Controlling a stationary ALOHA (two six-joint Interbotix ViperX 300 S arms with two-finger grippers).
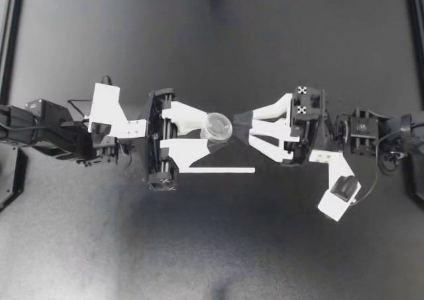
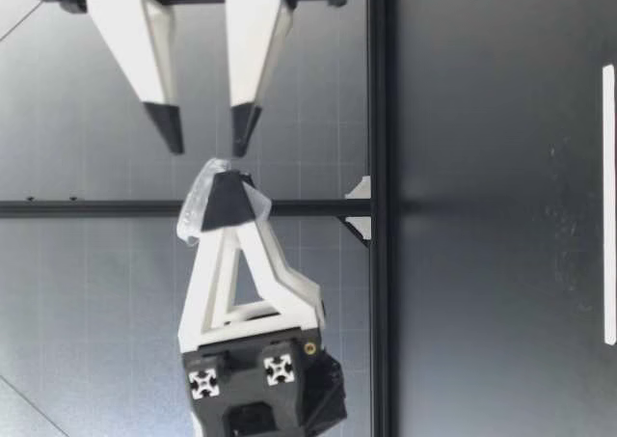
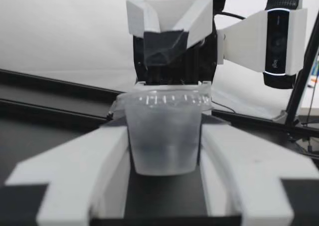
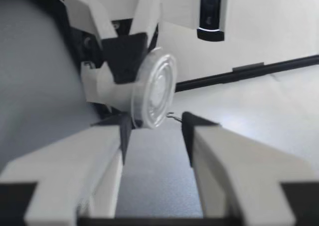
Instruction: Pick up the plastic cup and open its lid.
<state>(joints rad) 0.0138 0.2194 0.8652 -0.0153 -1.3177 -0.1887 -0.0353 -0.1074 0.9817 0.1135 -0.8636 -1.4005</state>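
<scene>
My left jaws clamp the small clear plastic cup (image 1: pixel 216 126), round ribbed lid (image 4: pixel 157 92) on; my right jaws gape empty just beside it

Overhead; table-level; wrist close-ups; common cup (image 1: pixel 216 126)

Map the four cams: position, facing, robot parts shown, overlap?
Top: overhead, straight down; left arm, right arm, left jaws shut on the clear plastic lidded cup.
Low: table height, across the table; both jaws, cup.
Left wrist: along its jaws; cup, right arm beyond.
Right wrist: along its open jaws; cup's lid.
Shared: all four show the cup.
</scene>
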